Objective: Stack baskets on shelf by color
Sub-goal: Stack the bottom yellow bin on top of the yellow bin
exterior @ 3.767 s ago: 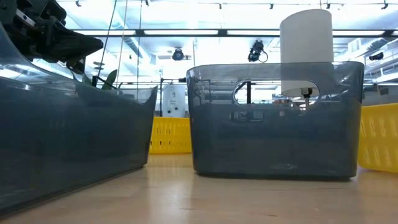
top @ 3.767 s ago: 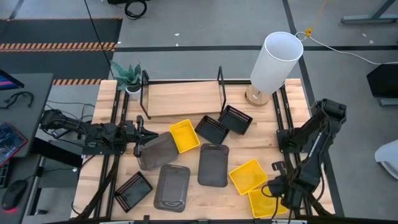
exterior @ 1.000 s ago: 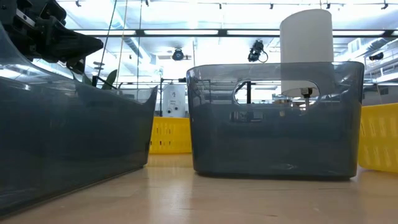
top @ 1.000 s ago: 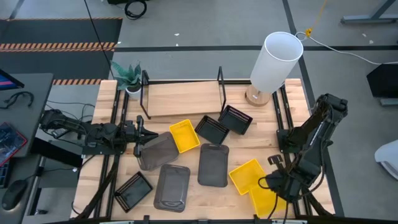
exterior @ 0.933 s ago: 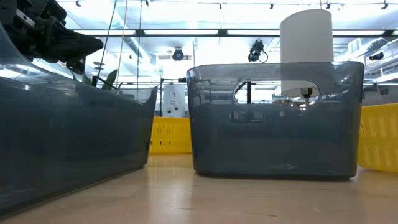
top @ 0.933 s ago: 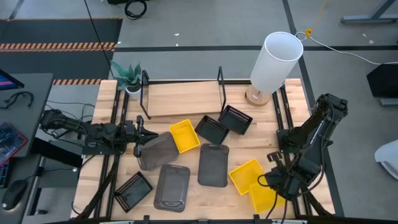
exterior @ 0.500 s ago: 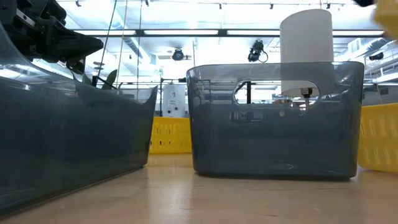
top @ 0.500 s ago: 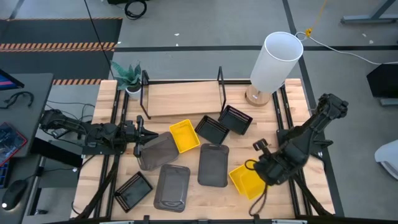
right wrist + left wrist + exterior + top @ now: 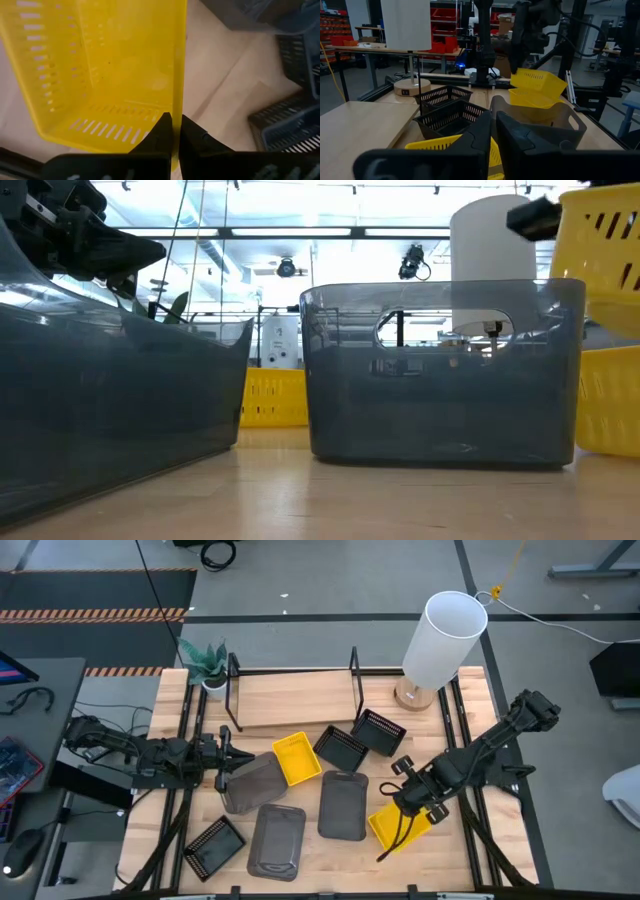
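Note:
My right gripper (image 9: 413, 802) is shut on a yellow basket (image 9: 603, 250), which hangs in the air above a second yellow basket (image 9: 611, 402) on the table; in the high view the two overlap (image 9: 397, 827). My left gripper (image 9: 227, 762) is shut and empty above a dark grey basket (image 9: 252, 783), which lies flat on the table. A third yellow basket (image 9: 296, 758), two more grey baskets (image 9: 343, 805) (image 9: 277, 840) and three black mesh baskets (image 9: 340, 748) (image 9: 379, 732) (image 9: 214, 846) lie on the table. The shelf (image 9: 290, 700) stands at the far edge with a bare board. My right gripper pinches one side wall of the yellow basket at its rim (image 9: 176, 102), one finger inside and one outside, coming from above. The basket is lifted clear and hangs below the fingers. My left gripper (image 9: 493, 125) holds nothing and hovers over the grey basket's left end, level from the table's left. The basket lies flat, its whole base on the table.
A white-shaded lamp (image 9: 440, 640) stands at the far right corner, and a small potted plant (image 9: 207, 665) is beside the shelf's left end. Baskets crowd the table's middle. Bare wood shows at the near right corner (image 9: 470, 865).
My right gripper has risen from the near right corner and swung left toward the table's middle. It carried the yellow basket up off the table until it hangs over the other yellow basket. The left arm has kept still.

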Tool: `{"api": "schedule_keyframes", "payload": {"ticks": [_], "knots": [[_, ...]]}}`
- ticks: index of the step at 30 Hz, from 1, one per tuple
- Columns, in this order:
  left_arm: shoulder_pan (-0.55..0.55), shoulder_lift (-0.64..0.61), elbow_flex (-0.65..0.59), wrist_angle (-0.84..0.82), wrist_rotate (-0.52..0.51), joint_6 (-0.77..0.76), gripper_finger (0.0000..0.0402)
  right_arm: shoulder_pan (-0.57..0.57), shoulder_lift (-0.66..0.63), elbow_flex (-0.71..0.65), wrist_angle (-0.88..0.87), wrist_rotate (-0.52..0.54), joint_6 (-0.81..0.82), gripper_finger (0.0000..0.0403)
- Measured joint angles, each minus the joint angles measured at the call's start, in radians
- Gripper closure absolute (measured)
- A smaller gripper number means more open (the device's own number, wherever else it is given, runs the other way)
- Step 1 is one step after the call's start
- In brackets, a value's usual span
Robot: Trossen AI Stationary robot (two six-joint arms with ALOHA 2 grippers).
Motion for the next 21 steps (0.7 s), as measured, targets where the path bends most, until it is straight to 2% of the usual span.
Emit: {"api": "schedule_keyframes", "payload": {"ticks": [9,21], "knots": [[0.0,0.0,0.0,0.0,0.0,0.0,0.0371,-0.061,0.0,-0.061,0.035,-0.054,-0.058,0.0392],[0.0,0.0,0.0,0.0,0.0,0.0,0.0363,-0.067,0.0,-0.145,0.113,-0.149,-0.044,0.0387]]}}
